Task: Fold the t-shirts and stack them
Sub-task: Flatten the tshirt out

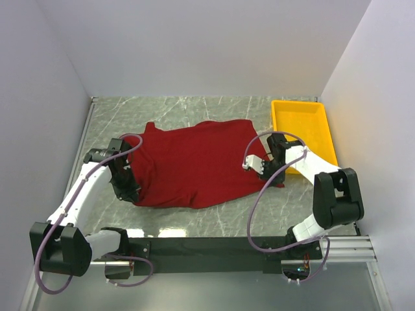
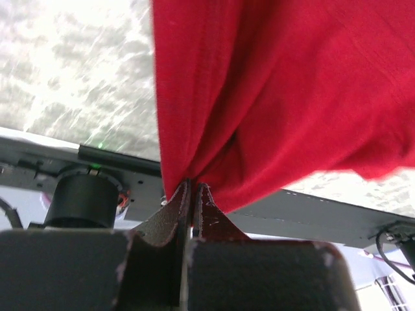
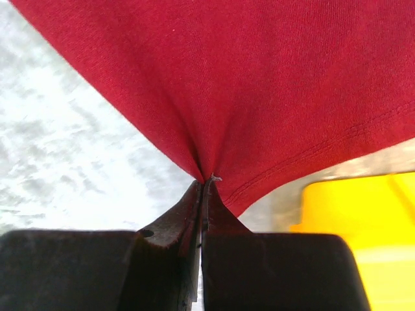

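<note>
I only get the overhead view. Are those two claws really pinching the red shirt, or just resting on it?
Observer: Pinching. The left wrist view shows the left gripper shut on a bunched fold of the shirt.
Operator: And the other claw?
Observer: The right wrist view shows the right gripper shut on the cloth too, close to a stitched hem.

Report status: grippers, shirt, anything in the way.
Left gripper shut on t-shirt, left edge; right gripper shut on right edge. Cloth spread out, not yet folded. Yellow tray close beside right gripper.
</note>
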You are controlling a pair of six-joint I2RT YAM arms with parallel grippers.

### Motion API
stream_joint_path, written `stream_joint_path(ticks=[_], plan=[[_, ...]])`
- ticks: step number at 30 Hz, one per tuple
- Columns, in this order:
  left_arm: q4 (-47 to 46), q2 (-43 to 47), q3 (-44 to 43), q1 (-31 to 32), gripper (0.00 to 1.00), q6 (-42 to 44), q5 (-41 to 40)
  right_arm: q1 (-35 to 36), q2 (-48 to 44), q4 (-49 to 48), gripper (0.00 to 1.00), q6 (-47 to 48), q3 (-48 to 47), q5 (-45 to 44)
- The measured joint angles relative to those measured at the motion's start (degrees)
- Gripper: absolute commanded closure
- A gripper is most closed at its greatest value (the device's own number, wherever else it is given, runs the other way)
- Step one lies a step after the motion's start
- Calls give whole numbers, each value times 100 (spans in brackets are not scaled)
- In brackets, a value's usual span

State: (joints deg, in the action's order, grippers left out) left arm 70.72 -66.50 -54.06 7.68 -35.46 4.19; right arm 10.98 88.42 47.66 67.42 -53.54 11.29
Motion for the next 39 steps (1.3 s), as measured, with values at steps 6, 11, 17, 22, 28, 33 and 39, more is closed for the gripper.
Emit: stream_joint_path(ticks=[6,11,17,22,28,33,39], plan=[[247,107,240,0,99,-186,-85,-107,-286,302,97,98,267,90],[382,155,435,0,56,-216,109,-122,-398,570,57,251,345,251],[651,313,-634,-7,33,-431,26,-127,-599,1180,52,282,-372,940],[151,365,-1425,-111,30,-468,-190,-109,125,1091,52,-599,-1980,1869],[-1635,-164,-706,-872,33,-417,-205,20,2004,275,51,-3038,-4083,2201],[-3069,-1368,-855,-1537,37,-190,-286,50,3294,-195,50,-4758,-5477,2031],[-3807,-2833,-1770,-1836,42,120,-280,50,4098,-376,50,-5890,-6317,1893]])
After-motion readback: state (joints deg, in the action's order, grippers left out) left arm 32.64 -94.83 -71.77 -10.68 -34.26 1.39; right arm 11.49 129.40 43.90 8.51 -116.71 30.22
